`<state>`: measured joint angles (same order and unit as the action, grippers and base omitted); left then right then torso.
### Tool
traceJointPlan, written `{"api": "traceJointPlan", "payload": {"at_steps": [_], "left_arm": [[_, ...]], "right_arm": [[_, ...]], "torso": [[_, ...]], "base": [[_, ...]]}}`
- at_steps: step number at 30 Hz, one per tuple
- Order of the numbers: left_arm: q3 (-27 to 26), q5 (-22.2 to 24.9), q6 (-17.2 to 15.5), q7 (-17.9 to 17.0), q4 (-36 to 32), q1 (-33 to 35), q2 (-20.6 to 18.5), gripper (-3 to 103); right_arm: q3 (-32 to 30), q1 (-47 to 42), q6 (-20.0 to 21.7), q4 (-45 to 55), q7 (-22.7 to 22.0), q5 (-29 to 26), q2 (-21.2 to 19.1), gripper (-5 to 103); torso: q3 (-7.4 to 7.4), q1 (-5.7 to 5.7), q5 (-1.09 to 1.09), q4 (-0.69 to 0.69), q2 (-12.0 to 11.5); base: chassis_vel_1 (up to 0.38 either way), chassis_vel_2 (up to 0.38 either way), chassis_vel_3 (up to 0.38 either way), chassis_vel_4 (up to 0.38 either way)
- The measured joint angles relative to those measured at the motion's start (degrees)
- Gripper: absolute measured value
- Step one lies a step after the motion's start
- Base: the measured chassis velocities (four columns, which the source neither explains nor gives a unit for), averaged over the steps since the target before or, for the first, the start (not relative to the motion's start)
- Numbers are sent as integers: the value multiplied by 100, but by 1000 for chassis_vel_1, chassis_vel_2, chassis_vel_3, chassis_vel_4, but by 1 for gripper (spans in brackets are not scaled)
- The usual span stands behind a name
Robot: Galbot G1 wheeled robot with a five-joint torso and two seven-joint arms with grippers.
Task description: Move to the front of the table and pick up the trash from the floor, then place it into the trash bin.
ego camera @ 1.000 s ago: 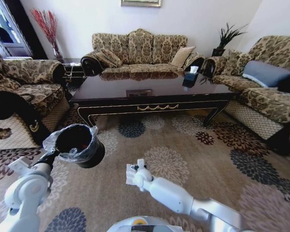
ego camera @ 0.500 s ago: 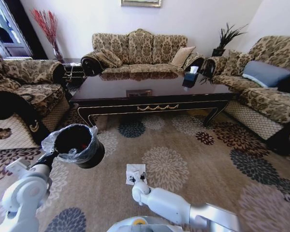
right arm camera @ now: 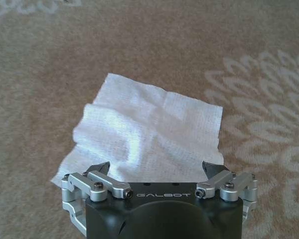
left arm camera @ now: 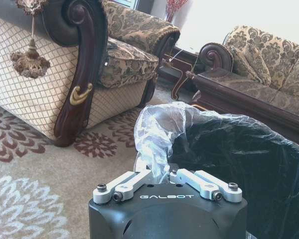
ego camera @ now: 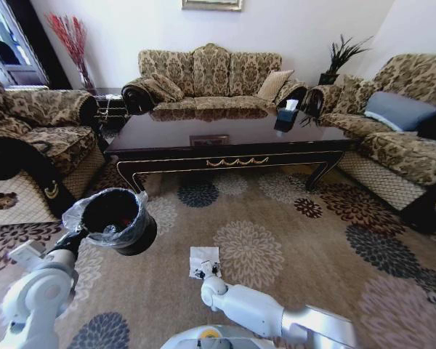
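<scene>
Hovering right gripper [right arm camera: 156, 172], jaws spread wide, just over the napkin [right arm camera: 144, 138] flat on the carpet [ego camera: 291, 233] before the table [ego camera: 225, 142]. Left gripper [left arm camera: 168, 178] pinching the bin [ego camera: 116, 218] liner, held ready. Pickup not yet made; drop-off left.

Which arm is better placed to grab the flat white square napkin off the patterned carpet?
Right. The right gripper hangs open directly over the flat white square napkin, while the left gripper is shut on the black lined trash bin.
</scene>
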<state>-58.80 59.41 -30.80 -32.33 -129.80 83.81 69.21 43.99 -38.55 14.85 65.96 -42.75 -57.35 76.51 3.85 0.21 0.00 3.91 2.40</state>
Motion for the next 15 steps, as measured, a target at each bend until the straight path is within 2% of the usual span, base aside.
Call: {"api": "traceJointPlan", "payload": {"at_steps": [3,5,7,8,9,11,13,14,15], "left_arm": [[-1,-3,-7,-19,-8,3,-7,3],[14,-18,-10,-24,-7,-3,-8,3],[23,-26,-10,-28,-4,-10,-8,3],[42,-31,-12,-32,5,-26,-7,3],[60,-36,-14,-33,13,-40,-2,3],[67,-38,-14,-34,18,-45,-1,3],[82,-52,-14,-34,52,-59,-1,3],[82,-52,-14,-34,52,-59,-1,3],[83,-54,-14,-34,58,-60,-1,3]], "right_arm": [[-44,9,-66,-132,151,16,14,96],[-64,9,-81,-131,200,23,5,86],[-66,8,-82,-119,209,30,-5,86],[-66,1,-83,-99,213,43,-19,75],[-65,-15,-83,-79,215,68,-34,70],[-65,-22,-83,-71,215,78,-38,70],[-54,-59,-88,0,226,123,-61,59],[-54,-59,-88,0,226,123,-61,59],[-48,-64,-91,15,231,134,-66,53]], "torso": [[1,0,0,0,0],[1,0,0,0,0],[1,0,0,0,0],[1,0,0,0,0],[1,0,0,0,0],[1,0,0,1,0],[1,0,0,1,0],[1,0,0,1,0],[1,0,0,1,0]], "base": [[0,0,0,0],[0,0,0,0],[0,0,0,0],[0,0,0,0],[0,0,0,0],[0,0,0,0],[0,0,0,0],[0,0,0,0],[0,0,0,0]]}}
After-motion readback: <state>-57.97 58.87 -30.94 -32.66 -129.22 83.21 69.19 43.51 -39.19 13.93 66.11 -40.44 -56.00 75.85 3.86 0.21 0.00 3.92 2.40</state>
